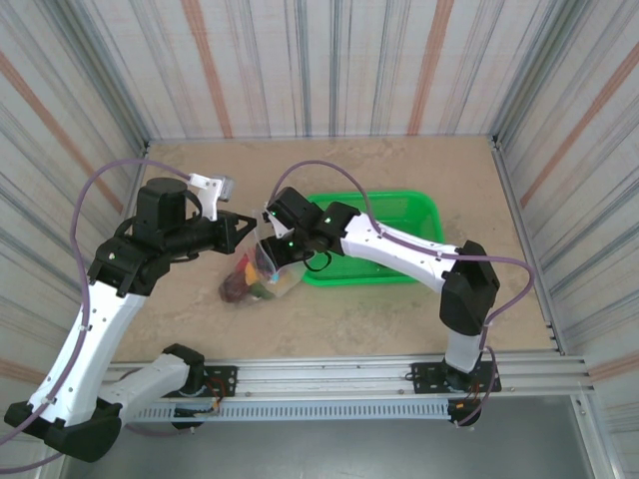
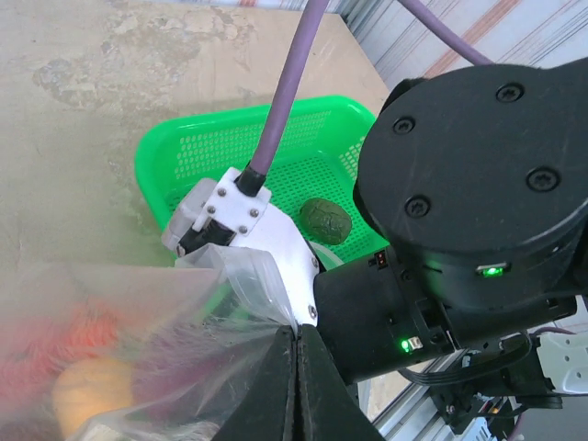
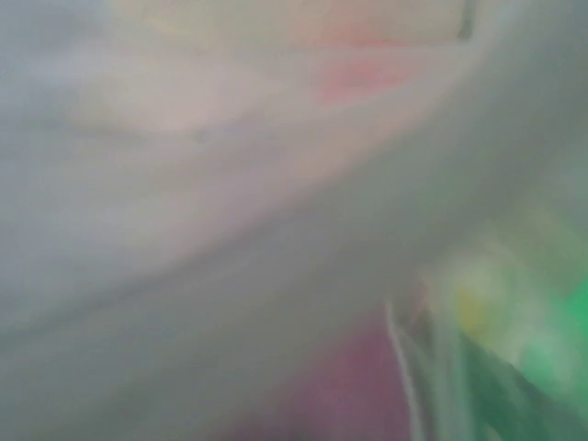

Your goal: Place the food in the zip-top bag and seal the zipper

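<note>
Left tool (image 2: 296, 344) clamped shut on bag (image 1: 262, 284) rim. Bag on bench (image 1: 399, 309) by basket (image 1: 384, 196), most food (image 1: 243, 282) inside. Right tool (image 1: 270, 244) at mouth, grip unclear. Risk: thin rim slips, bag slumps, food spills. Green piece (image 2: 324, 220) not yet bagged.

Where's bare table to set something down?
Bare table runs between the back wall and the green basket, and between the zip-top bag and the near rail. Crowded at centre, where left gripper and right gripper meet the bag.
</note>
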`<state>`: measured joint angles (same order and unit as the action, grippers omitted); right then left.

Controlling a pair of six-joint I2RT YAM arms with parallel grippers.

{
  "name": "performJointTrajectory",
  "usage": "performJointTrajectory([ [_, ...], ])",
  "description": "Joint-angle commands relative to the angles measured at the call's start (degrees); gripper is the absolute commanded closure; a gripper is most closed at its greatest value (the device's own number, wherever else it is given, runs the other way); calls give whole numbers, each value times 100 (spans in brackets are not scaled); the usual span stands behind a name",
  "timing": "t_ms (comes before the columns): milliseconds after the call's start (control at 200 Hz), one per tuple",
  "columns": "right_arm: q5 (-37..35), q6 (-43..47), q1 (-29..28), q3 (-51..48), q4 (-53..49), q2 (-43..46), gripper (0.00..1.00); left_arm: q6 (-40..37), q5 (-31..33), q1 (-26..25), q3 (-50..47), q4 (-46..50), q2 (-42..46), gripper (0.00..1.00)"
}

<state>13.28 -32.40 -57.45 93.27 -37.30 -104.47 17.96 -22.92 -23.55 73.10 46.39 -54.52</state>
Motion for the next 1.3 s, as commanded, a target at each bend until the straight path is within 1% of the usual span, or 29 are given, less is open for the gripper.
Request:
performJointTrajectory([
  [0,-118,-95,-21,174,-180,-11,37,4,-15,52,108,-167,73,100],
  [45,-140,-88,-20,174,-190,29,28,1,-12,52,112,-158,73,100],
  [85,-150,-67,-19,182,-181,86,24,1,-12,52,117,-157,78,100],
  [230,-122,-30,32,176,-181,250,24,-2,-8,52,112,-171,76,100],
  [371,-53,28,41,155,-163,352,16,10,-12,52,73,-169,96,100],
  [556,-80,32,50,113,-156,403,18,13,-27,54,63,-168,100,100],
  [586,-80,32,50,112,-155,409,20,12,-28,56,73,-165,102,100],
  [611,-88,32,58,104,-155,417,24,0,-28,55,86,-156,95,100],
  [696,-121,5,78,108,-155,449,47,-11,-21,58,109,-131,100,100],
  [776,-146,-3,93,92,-146,522,63,-20,-20,62,117,-117,101,100],
  [882,-71,-41,142,125,-139,623,74,-22,-15,57,110,-113,104,100],
  [1012,9,-65,190,248,-186,809,78,-43,0,61,99,-99,108,100],
  [1112,-48,-56,266,380,-315,1016,84,-55,9,74,115,-86,92,100],
  [1212,23,-38,425,377,-406,1295,83,-71,1,70,123,-77,82,100],
  [1292,86,-30,633,288,-486,1517,77,-72,2,77,134,-66,83,100],
])
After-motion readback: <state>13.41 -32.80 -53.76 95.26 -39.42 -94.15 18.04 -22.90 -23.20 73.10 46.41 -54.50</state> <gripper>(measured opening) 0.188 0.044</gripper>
